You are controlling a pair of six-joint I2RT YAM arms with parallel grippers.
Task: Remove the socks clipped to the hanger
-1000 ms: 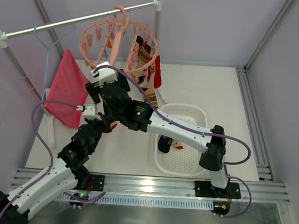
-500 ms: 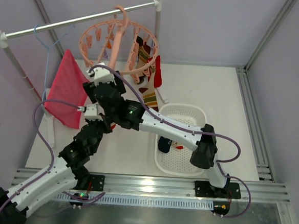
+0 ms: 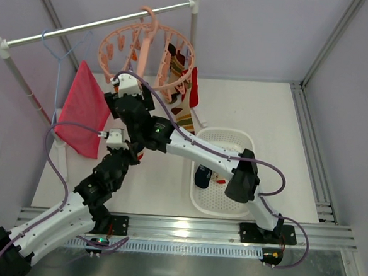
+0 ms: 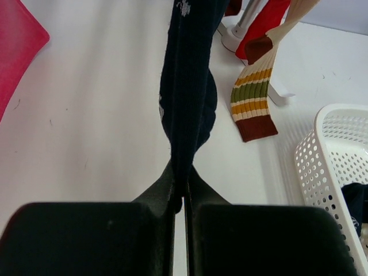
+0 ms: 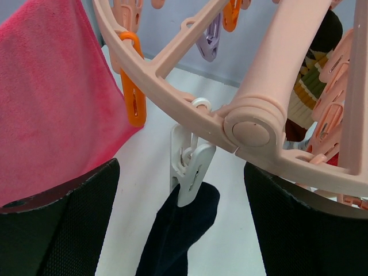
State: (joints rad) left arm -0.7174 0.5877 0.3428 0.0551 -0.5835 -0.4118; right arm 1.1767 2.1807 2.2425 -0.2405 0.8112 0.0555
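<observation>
The salmon-pink hanger (image 3: 146,53) hangs from the rail, with striped and red socks (image 3: 184,94) clipped to its right side. A navy sock (image 5: 178,230) hangs from a white clip peg (image 5: 192,167) under the hanger's ring (image 5: 190,106). My right gripper (image 5: 179,172) is open, its fingers (image 5: 57,230) on either side of that peg and not touching it. Lower down, my left gripper (image 4: 183,187) is shut on the bottom end of the navy sock (image 4: 187,86). Beyond it hang a striped sock (image 4: 253,109) and a red sock (image 4: 267,23).
A large pink-red cloth (image 3: 82,109) hangs from a thin light-blue wire hanger (image 3: 57,53) to the left. A white perforated basket (image 3: 234,141) on the table to the right holds a dark sock (image 3: 201,176). The rail's post stands behind the socks.
My right arm has moved down, bringing its open jaws around the peg under the hanger's ring. The left gripper has kept its hold on the navy sock.
</observation>
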